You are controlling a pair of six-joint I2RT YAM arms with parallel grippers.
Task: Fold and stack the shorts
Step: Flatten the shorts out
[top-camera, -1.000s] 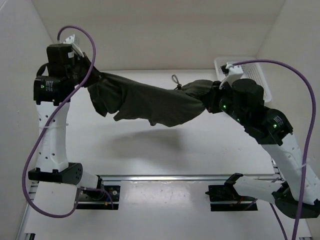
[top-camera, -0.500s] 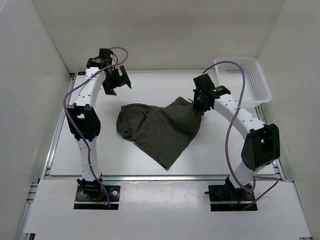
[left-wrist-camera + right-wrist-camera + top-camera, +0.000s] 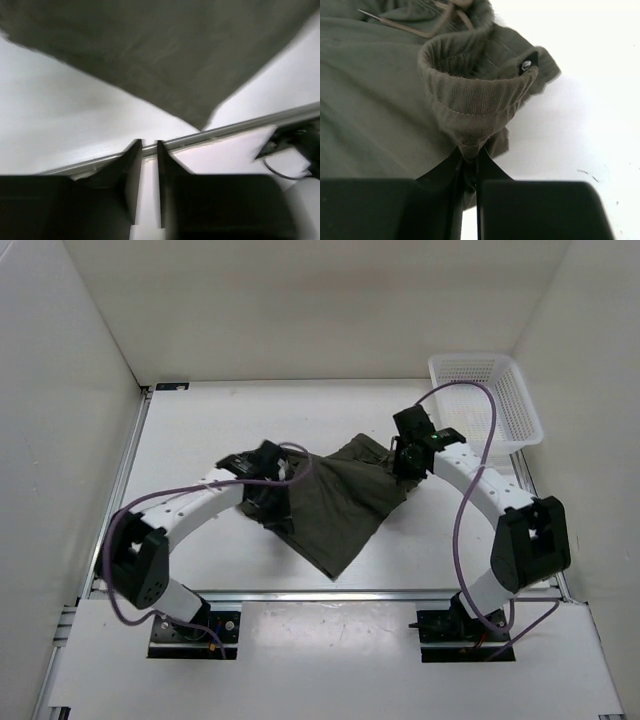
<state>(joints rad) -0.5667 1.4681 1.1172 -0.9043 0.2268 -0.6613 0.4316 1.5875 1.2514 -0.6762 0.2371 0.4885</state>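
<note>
right fingers [image 3: 466, 167] clamp the shorts' [image 3: 385, 110] ribbed waistband; left fingers [image 3: 146, 172] stand nearly closed, holding nothing.

Count — one pair of shorts [image 3: 335, 502], dark olive, at centre of the worktop [image 3: 200, 430]. One tan drawstring [image 3: 405, 27], seen from the right wrist. One white mesh basket [image 3: 484, 398] at 1 o'clock. Two arms — one left gripper [image 3: 268, 480] at 9 o'clock of the cloth, one right gripper [image 3: 405, 458] at 2 o'clock.
</note>
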